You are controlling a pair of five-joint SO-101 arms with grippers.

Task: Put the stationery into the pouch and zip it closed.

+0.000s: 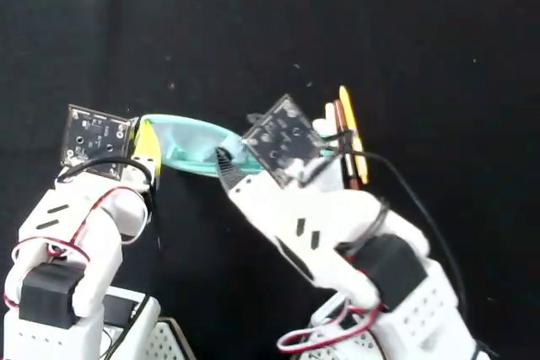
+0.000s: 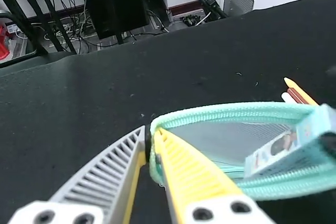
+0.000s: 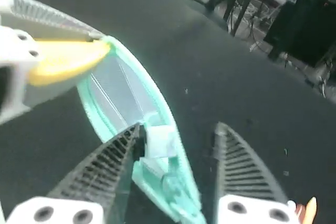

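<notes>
Pouch [image 1: 190,145], mint green and unzipped, lies on the black worktop [image 1: 439,56] between the two arms, its mouth gaping so the pale lining shows. The left hand [image 2: 149,139] is pinched tight on one end of the pouch, with the zip edge caught between its yellow finger [image 2: 184,171] and its white finger [image 2: 113,166]. At the other end the right hand [image 3: 178,129] stands wide apart astride the rim. One of its dark fingers [image 3: 113,156] pokes into the opening and the other sits outside over the bare worktop, and nothing is clamped between them. A small box [image 2: 275,150] with a printed label rests in the mouth just beside that inner finger, touching the zip edge; whether it lies fully inside I cannot tell. Pencils [image 1: 348,128], one yellow, one brown and one white, lie side by side on the worktop just past that same end of the pouch, and from the high view the right arm's wrist partly covers them
</notes>
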